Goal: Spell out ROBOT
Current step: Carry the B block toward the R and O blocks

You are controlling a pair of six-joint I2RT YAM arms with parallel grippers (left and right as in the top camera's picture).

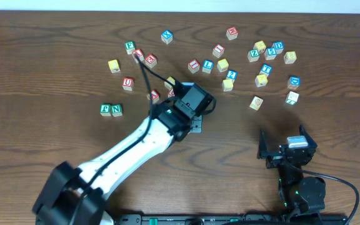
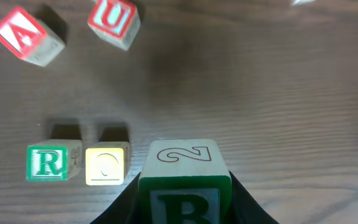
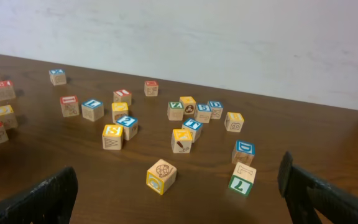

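three cubes: r (image 2: 47,163), o (image 2: 107,165), b (image 2: 184,208)

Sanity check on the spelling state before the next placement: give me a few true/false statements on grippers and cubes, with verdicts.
1. The left gripper is shut on the green B cube. True.
2. The right gripper holds a cube. False: it is open and empty.
3. The R cube and a yellow cube sit side by side on the table. True.
4. The red U cube sits between them. False: it lies apart from them, near the red A cube.
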